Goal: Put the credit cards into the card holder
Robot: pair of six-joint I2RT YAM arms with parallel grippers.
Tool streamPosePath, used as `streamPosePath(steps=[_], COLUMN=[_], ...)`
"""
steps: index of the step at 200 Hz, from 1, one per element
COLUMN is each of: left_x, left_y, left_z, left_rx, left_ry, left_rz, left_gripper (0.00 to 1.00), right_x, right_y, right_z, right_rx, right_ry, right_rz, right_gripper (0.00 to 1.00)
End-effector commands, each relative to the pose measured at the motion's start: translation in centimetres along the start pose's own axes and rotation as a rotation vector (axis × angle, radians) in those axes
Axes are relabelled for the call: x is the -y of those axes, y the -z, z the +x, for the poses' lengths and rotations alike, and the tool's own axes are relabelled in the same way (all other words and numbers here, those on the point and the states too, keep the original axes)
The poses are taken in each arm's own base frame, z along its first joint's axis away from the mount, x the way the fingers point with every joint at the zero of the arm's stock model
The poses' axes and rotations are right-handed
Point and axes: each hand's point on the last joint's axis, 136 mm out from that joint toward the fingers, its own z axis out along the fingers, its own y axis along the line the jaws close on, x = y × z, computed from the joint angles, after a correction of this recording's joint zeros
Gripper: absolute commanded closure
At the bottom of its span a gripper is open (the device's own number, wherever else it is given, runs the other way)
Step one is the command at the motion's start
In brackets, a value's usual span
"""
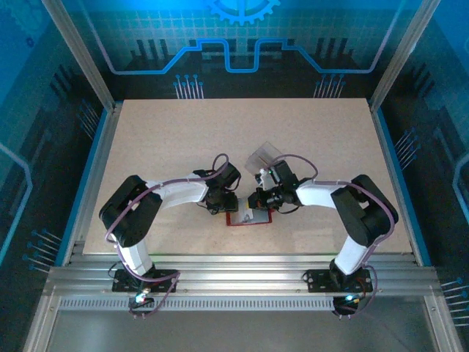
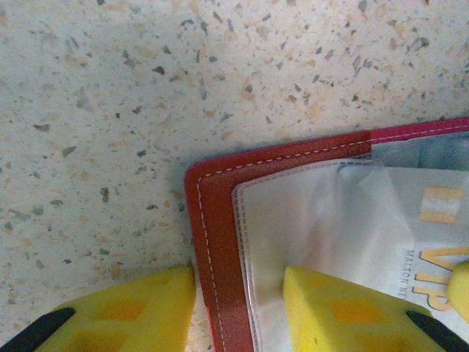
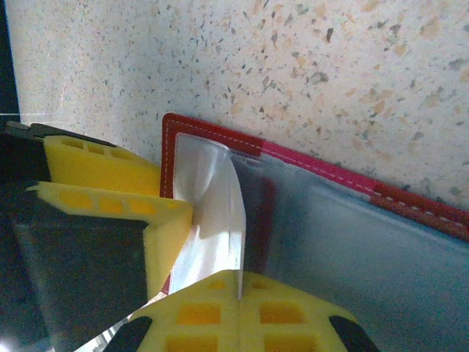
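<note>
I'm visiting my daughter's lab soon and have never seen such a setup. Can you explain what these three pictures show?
It is two robot arms bolted at the near edge of a speckled table. The wide picture looks down from above and behind them; the two close-ups come from a camera on each wrist, and the yellow blocks are gripper fingers. On the table lie an opened red card holder and, further back, a clear plastic box. The left gripper is open, one finger on each side of the holder's red border, probably steadying it. The right gripper is shut on a pale sheet at the holder's pocket; whether that is a pocket flap or a card I can't tell. A pale card lettered VIP shows at the pocket.
</note>
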Motion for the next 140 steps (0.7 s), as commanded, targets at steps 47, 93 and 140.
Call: streamPosePath(steps=[47, 93, 140], left_x=[-0.9, -0.4, 0.8], left_y=[-1.2, 1.4, 2.5], left_z=[1.8, 1.0, 0.5], left_rx=[-0.073, -0.032, -0.021], left_ry=[0.023, 0.058, 0.06], left_rz=[-0.019, 0.041, 0.11], left_gripper=[0.6, 0.6, 0.71], right_x=[1.7, 3.0, 3.0], right_y=[-1.1, -1.0, -0.4], right_z=[2.0, 2.7, 3.0], right_rx=[-0.075, -0.097, -0.102], right_ry=[-0.05, -0.09, -0.096], right_rz=[0.068, 0.16, 0.204], right_gripper=[1.0, 1.0, 0.96])
